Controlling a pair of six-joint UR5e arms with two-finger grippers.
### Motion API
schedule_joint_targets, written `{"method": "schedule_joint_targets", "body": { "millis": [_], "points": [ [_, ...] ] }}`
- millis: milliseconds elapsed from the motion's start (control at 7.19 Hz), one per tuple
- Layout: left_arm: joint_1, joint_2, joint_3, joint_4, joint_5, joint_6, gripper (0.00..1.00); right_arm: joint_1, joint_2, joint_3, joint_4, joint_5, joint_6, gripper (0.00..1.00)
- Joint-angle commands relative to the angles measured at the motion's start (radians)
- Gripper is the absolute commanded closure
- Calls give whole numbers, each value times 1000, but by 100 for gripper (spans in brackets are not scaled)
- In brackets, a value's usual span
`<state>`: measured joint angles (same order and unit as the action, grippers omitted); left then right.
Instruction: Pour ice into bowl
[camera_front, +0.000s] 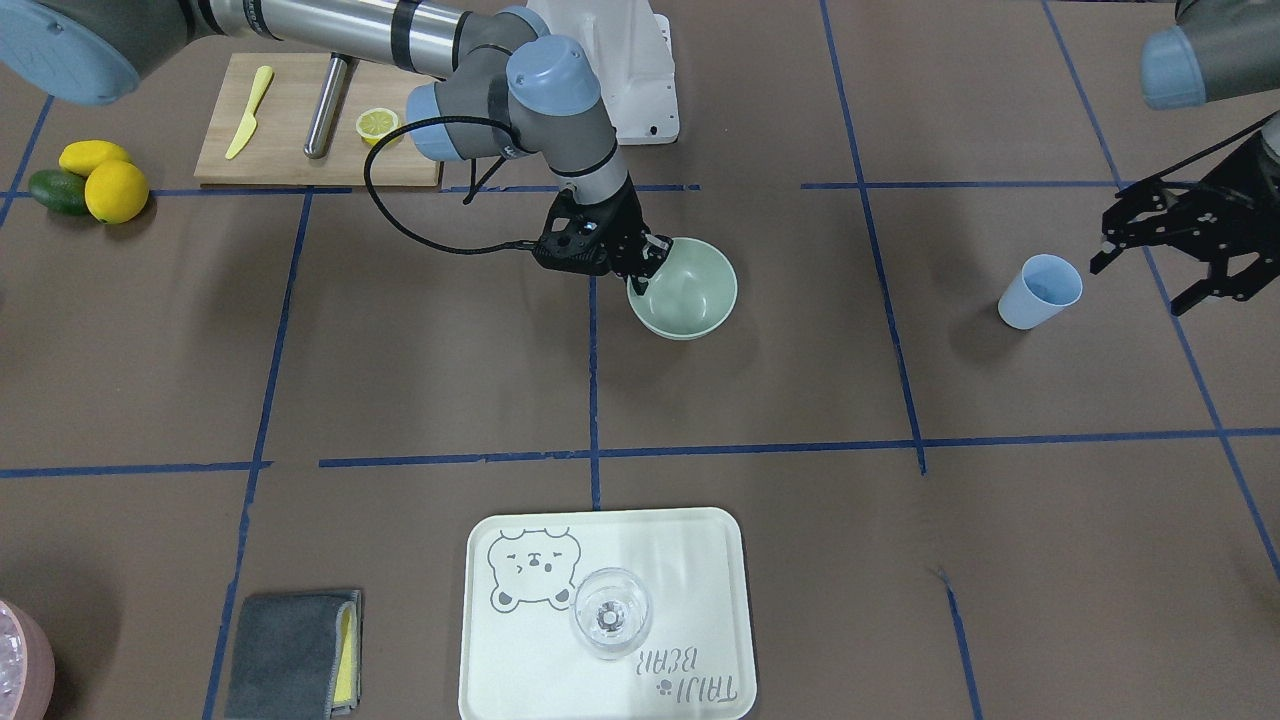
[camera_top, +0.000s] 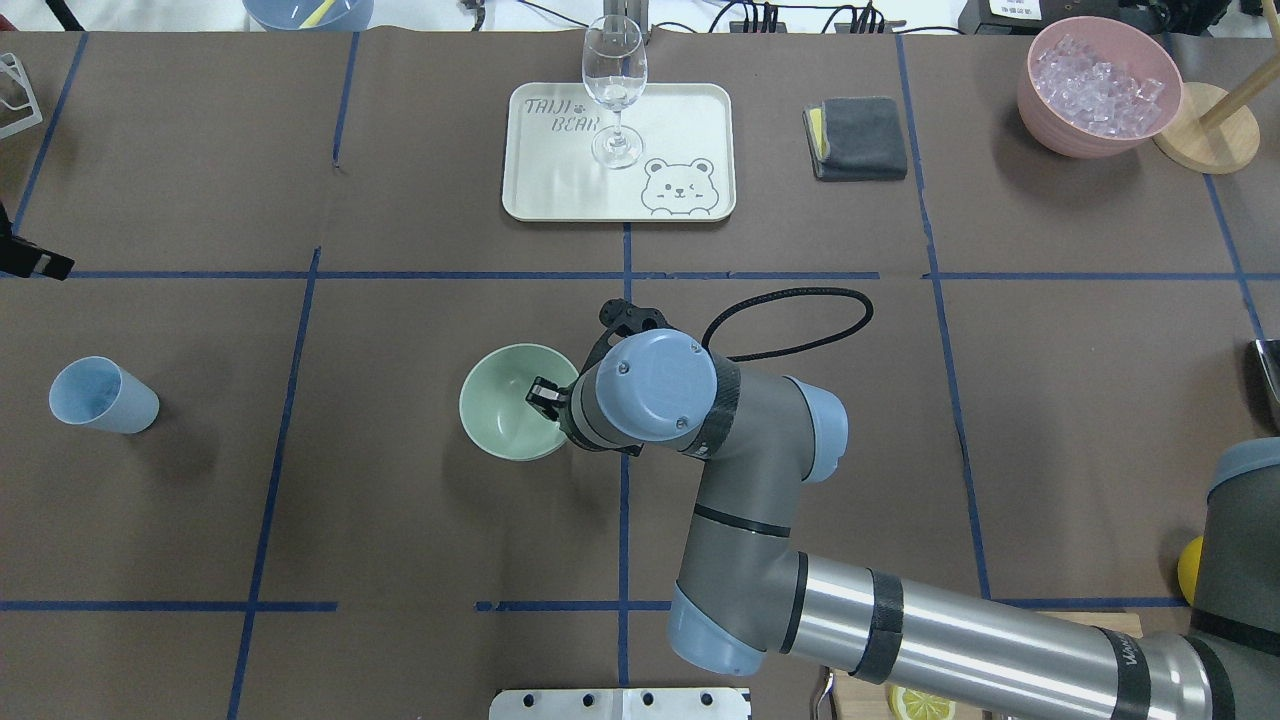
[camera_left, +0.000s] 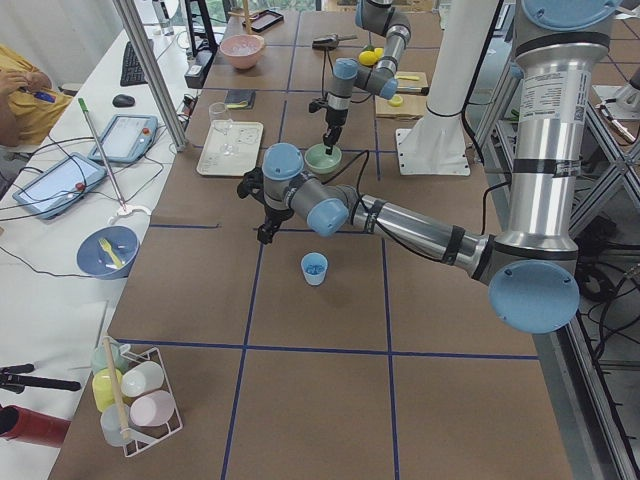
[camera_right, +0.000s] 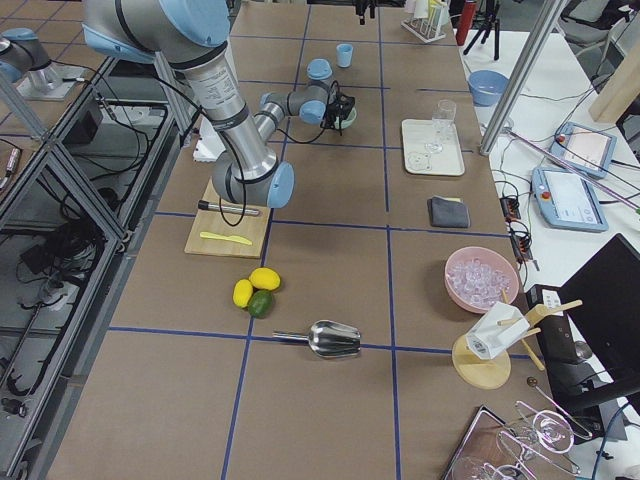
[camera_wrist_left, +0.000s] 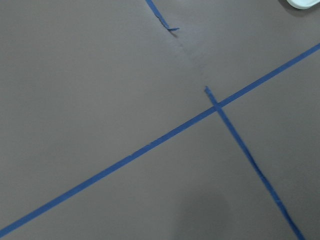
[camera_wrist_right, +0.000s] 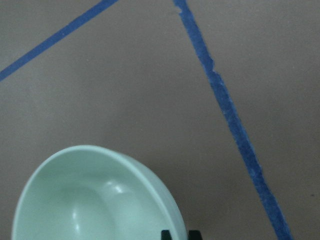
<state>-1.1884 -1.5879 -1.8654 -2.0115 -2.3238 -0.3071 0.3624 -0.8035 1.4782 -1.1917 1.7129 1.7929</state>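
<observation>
The pale sage-green bowl stands near the table's middle, and I see no ice in it. My right gripper is shut on the bowl's rim on my right, one finger inside and one outside; the right wrist view shows the rim running between the black fingertips. My left gripper hangs open beside a pale blue cup, not touching it. I cannot make out ice in the cup.
A white tray holds a clear wine glass. A grey cloth lies beside it. A cutting board, lemons and a pink container of ice sit at the edges. A metal scoop lies at the table's end on my right.
</observation>
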Motion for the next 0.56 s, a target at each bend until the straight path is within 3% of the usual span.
{"method": "schedule_joint_targets", "body": {
  "millis": [0,278,417],
  "points": [
    [134,107,-50,-248,228,-319,0,3,6,26,-61,-1,-10,0],
    [206,263,-63,-459,354,-495,0,103,-3,147,-150,104,-12,0],
    [334,346,-64,-549,559,-544,0,121,-17,198,-190,118,-12,0]
  ]
}}
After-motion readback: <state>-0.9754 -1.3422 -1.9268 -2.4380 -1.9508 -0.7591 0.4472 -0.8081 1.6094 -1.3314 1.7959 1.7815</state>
